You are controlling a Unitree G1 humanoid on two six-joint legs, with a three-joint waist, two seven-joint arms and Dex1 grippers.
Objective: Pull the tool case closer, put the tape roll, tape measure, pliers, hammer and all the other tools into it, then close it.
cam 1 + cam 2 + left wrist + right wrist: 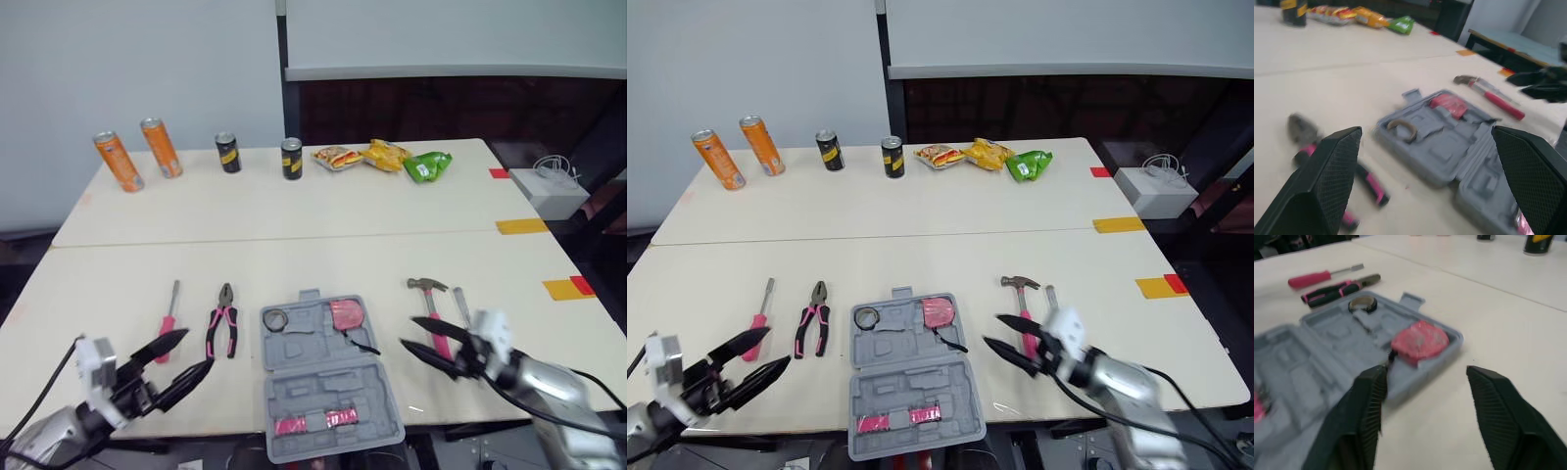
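Left eye view — open tool case [328,392] holding tape roll [275,318] and tape measure [345,314]; pliers [223,330] to its left, hammer [431,308] to its right; left gripper [196,351] and right gripper [408,332] spread, empty.

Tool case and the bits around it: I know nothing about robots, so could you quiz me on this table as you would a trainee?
1. True or false: the tape roll already lies inside the open tool case.
2. Which tool lies on the table to the robot's right of the case? A) pliers B) hammer C) screwdriver
3. Fill in the missing word: the left gripper and the right gripper both hover over the near table edge with their fingers ___, holding nothing.

Key: 1 true; 2 B; 3 open.
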